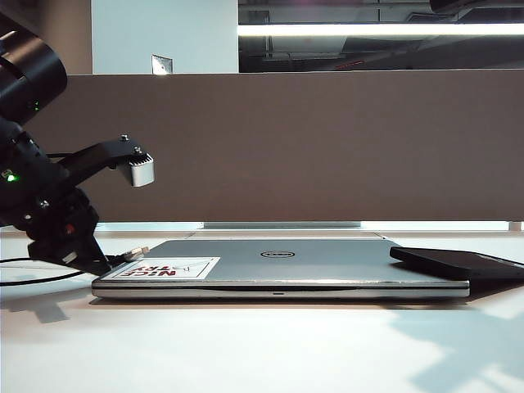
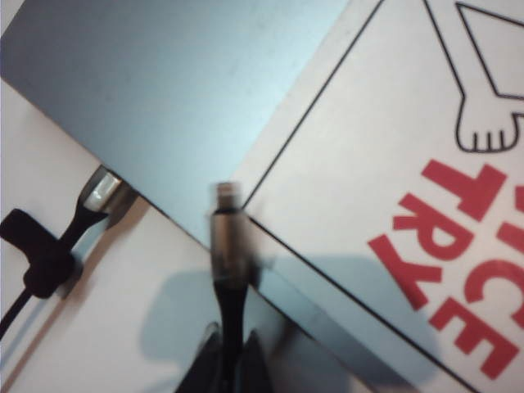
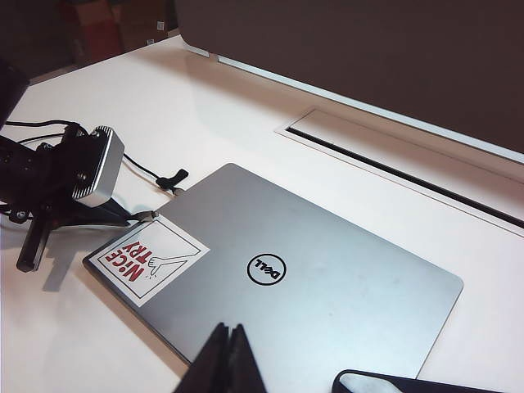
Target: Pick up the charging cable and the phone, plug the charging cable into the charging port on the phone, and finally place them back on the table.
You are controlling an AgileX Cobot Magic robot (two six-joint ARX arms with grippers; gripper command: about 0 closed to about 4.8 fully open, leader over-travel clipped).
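The closed silver laptop (image 3: 278,278) carries a round "DELL" logo (image 3: 267,268) on its lid. A white rectangular sticker (image 3: 149,259) near one corner reads "NICE TRY" in red capitals.

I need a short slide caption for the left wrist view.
Left gripper shut on the charging cable, its plug over the laptop's sticker corner.

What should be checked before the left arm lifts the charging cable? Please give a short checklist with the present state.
1. Left gripper shut on the charging cable, at the laptop's sticker corner: ok.
2. Plug end pokes out past the fingertips: ok.
3. Cable behind the gripper free of snags: cannot tell.
4. Phone in view, lying on the laptop's far corner: ok.
5. Right gripper shut, empty, above the laptop: phone not yet held, not ok.
6. Charging port visible: cannot tell.
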